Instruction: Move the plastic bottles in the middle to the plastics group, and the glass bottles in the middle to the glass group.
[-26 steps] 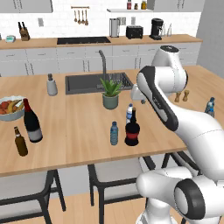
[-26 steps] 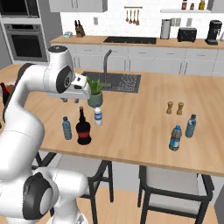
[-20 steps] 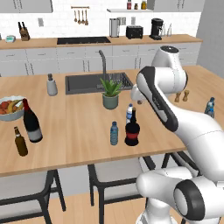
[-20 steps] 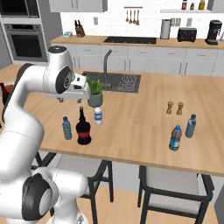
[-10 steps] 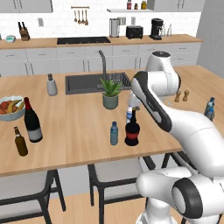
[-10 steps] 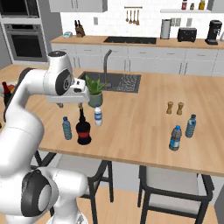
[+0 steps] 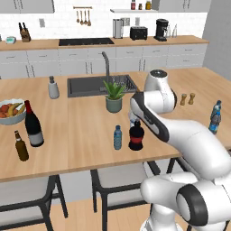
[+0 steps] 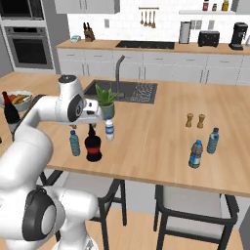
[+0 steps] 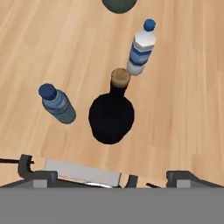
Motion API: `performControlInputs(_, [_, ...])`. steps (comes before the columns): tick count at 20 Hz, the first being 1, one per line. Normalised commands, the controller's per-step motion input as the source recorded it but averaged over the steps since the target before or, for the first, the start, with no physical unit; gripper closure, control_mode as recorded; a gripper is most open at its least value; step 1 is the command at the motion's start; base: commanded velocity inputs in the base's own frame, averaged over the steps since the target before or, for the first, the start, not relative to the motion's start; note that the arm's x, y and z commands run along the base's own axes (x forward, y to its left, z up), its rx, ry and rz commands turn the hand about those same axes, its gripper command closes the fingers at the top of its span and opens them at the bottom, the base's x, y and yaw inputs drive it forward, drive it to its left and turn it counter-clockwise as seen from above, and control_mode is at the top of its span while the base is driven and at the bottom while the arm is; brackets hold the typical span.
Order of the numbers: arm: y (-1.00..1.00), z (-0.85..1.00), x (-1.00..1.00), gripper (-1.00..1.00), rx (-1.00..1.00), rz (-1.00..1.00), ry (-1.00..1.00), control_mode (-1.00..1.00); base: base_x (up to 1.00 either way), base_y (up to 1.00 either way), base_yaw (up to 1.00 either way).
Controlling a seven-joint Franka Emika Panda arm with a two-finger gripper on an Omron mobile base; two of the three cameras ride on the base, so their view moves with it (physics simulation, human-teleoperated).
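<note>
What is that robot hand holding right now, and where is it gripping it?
Nothing. The gripper is open above the squat dark bottle, not touching it.

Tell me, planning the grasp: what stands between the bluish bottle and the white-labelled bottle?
The squat dark bottle stands between the bluish bottle and white-labelled bottle, in the hand view.
</note>
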Motion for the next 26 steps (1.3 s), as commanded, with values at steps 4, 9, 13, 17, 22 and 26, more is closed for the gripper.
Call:
performControlInputs(4, [0.00, -0.47, 0.10, -1.00, 0.00, 0.00, -0.11, -1.00, 0.00, 0.00, 0.00])
performControlInputs(9, [0.01, -0.30, 0.04, -1.00, 0.00, 0.00, -0.05, -1.00, 0.00, 0.00, 0.00])
performControlInputs(13, [0.00, -0.09, 0.14, -1.00, 0.00, 0.00, 0.00, -1.00, 0.00, 0.00, 0.00])
performControlInputs(17, [0.00, -0.11, 0.19, -1.00, 0.00, 0.00, 0.00, -1.00, 0.00, 0.00, 0.00])
performControlInputs(22, [0.00, -0.06, 0.27, -1.00, 0.00, 0.00, 0.00, -1.00, 0.00, 0.00, 0.00])
performControlInputs(26, [0.00, -0.12, 0.14, -1.00, 0.00, 0.00, 0.00, -1.00, 0.00, 0.00, 0.00])
